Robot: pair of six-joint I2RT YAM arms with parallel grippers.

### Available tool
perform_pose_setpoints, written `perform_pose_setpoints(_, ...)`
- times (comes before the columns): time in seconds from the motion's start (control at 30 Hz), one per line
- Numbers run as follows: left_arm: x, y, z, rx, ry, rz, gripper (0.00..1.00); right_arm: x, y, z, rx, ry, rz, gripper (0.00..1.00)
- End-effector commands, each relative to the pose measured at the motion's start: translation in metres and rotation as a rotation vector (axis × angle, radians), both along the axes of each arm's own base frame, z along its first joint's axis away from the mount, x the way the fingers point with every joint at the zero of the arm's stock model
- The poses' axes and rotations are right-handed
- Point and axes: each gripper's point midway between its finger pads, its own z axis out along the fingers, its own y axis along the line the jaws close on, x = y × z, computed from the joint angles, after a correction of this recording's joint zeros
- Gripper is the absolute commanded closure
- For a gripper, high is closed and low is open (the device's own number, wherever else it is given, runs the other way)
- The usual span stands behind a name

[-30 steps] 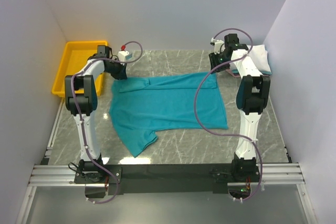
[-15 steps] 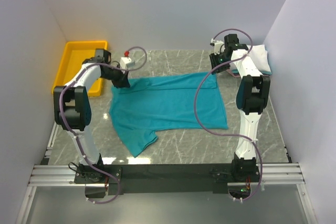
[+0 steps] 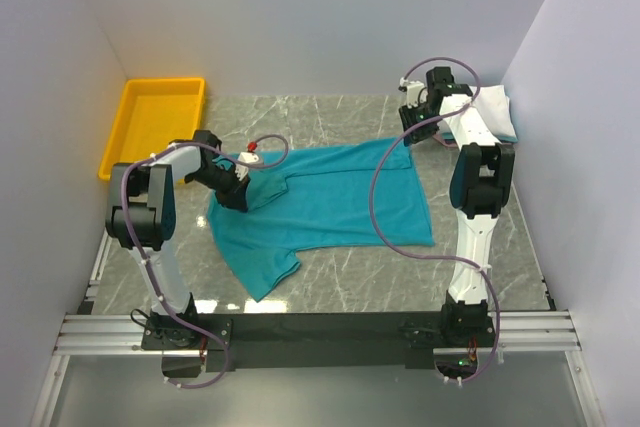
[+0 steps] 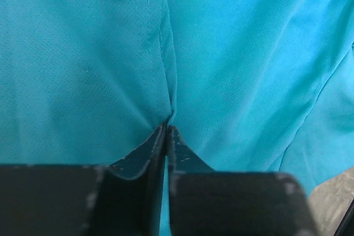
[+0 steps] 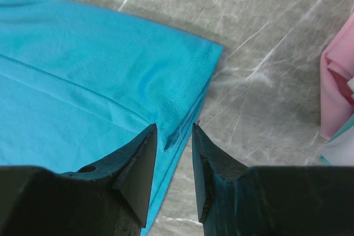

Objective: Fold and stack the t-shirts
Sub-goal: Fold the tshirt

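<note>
Now folding the teal t-shirt point(image 3: 330, 197).
Pinching it tight with left claw point(image 4: 167, 131) for pulling; placing half-wide right claw point(image 5: 174, 131) around hem point(image 5: 188, 81) for grabbing.

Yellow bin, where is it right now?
In the top view, the yellow bin sits at the far left corner of the table, left of the teal shirt and not touching it.
</note>
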Motion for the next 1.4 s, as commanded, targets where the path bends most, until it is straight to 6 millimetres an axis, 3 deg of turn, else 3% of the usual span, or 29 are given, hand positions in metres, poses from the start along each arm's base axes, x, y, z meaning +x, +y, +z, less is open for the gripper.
perform_pose_setpoints(0.0,0.018,0.000,0.019,-0.004,-0.080,-0.025,0.87,-0.011,0.009,-0.003,-0.017,0.030,0.056,0.60)
perform_pose_setpoints(0.2,0.029,-0.006,0.034,-0.034,-0.095,-0.003,0.71,-0.023,0.020,-0.019,-0.081,0.039,0.152,0.59)
perform_pose_setpoints(0.5,0.032,-0.005,0.032,-0.028,-0.090,0.010,0.68,-0.021,0.018,-0.032,-0.198,0.027,0.204,0.60)
perform_pose_setpoints(0.53,0.033,-0.005,0.031,-0.030,-0.088,0.011,0.68,-0.021,0.017,-0.033,-0.200,0.032,0.203,0.62)
perform_pose_setpoints(0.63,0.033,-0.005,0.030,-0.029,-0.085,0.011,0.77,-0.019,0.014,-0.031,-0.212,0.023,0.194,0.79)
perform_pose_setpoints(0.73,0.033,-0.005,0.033,-0.029,-0.095,0.004,0.90,-0.017,0.011,-0.021,-0.218,0.001,0.185,0.98)
perform_pose_setpoints(0.8,0.033,-0.006,0.035,-0.032,-0.093,0.002,0.96,-0.013,0.010,-0.014,-0.222,-0.020,0.187,1.00)
perform_pose_setpoints(0.93,0.033,-0.006,0.038,-0.035,-0.092,-0.004,0.99,-0.007,0.008,0.000,-0.220,-0.046,0.177,1.00)
perform_pose_setpoints(1.07,0.034,-0.006,0.039,-0.036,-0.099,-0.001,0.99,-0.007,0.011,0.005,-0.160,-0.015,0.115,0.61)
perform_pose_setpoints(1.37,0.038,-0.008,0.042,-0.044,-0.109,-0.004,0.99,-0.018,0.001,-0.024,-0.042,0.132,-0.145,0.61)
